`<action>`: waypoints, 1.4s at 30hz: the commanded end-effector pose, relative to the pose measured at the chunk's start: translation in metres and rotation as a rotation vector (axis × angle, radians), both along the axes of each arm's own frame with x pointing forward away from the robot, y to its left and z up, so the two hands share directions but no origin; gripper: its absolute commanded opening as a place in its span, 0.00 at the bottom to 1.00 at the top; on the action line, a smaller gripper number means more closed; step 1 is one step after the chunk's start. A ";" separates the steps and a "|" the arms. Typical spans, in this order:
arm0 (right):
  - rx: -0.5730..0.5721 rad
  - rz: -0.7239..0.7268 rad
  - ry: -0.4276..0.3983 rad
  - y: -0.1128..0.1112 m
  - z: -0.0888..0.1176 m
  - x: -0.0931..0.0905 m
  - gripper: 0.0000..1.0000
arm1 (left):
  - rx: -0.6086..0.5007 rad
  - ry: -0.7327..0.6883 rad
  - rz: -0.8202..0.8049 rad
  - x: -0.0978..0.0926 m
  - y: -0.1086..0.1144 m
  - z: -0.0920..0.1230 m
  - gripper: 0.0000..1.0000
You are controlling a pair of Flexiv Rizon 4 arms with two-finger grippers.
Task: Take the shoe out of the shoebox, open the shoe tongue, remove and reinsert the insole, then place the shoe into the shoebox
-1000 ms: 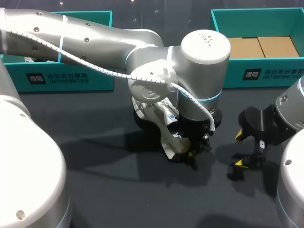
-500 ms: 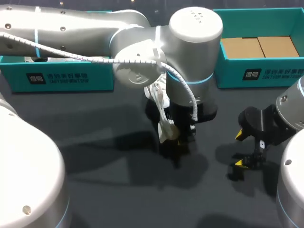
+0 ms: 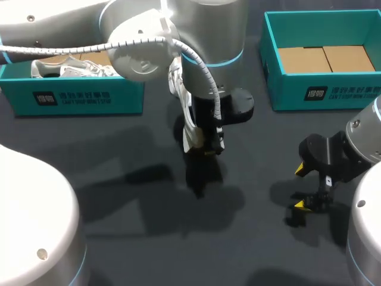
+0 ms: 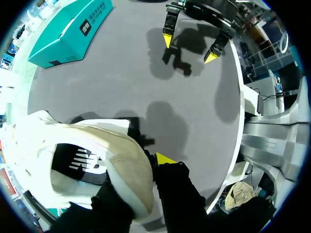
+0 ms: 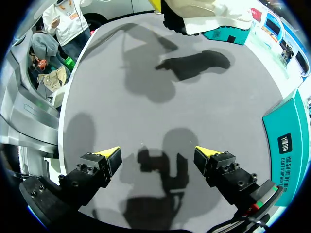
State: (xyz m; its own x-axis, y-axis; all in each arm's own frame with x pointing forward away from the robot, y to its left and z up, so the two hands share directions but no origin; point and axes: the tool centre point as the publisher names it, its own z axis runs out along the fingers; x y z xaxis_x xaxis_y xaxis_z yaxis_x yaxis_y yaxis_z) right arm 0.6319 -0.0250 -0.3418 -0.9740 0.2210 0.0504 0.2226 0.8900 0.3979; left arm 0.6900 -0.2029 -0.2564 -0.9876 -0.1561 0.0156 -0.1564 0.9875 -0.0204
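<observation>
Left arm lifted and swung back-left since a second ago, taking shoe (image 3: 183,113) off table (image 3: 119,238). Left gripper (image 3: 206,145) clamped on white shoe's edge (one finger hidden by shoe); shoe hangs above table, between left shoebox (image 3: 77,98) and right shoebox (image 3: 324,92). Right gripper (image 5: 156,153) spread wide, low over table.
</observation>
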 end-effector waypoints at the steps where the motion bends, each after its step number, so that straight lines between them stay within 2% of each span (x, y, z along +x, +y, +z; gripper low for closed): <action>1: -0.001 -0.001 -0.002 0.000 0.001 -0.002 1.00 | -0.006 -0.002 -0.001 -0.001 0.003 0.002 0.00; 7: -0.001 -0.001 -0.002 0.000 0.001 -0.002 1.00 | -0.006 -0.002 -0.001 -0.001 0.003 0.002 0.00; 11: -0.001 -0.001 -0.002 0.000 0.001 -0.002 1.00 | -0.034 0.020 -0.026 0.027 0.030 0.020 0.00; 18: -0.001 -0.001 -0.002 0.000 0.001 -0.002 1.00 | -0.004 0.046 -0.046 0.078 0.085 0.052 0.00; 23: -0.001 -0.001 -0.002 0.000 0.001 -0.002 1.00 | 0.071 -0.048 -0.103 0.106 0.120 0.082 0.00; 25: -0.001 -0.001 -0.002 0.000 0.001 -0.002 1.00 | 0.055 -0.097 -0.031 0.119 0.133 0.096 0.00; 40: -0.001 -0.001 -0.002 0.000 0.001 -0.002 1.00 | 0.055 -0.097 -0.031 0.119 0.133 0.096 0.00; 42: -0.001 -0.001 -0.002 0.000 0.001 -0.002 1.00 | 0.055 -0.103 -0.016 0.133 0.145 0.101 0.00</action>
State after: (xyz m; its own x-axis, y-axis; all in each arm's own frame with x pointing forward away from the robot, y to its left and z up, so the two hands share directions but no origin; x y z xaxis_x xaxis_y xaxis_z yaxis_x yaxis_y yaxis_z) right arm 0.6319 -0.0249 -0.3418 -0.9740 0.2210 0.0504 0.2225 0.8900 0.3979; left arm 0.8131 -0.0695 -0.1609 -0.9864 -0.1340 -0.0952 -0.1369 0.9903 0.0250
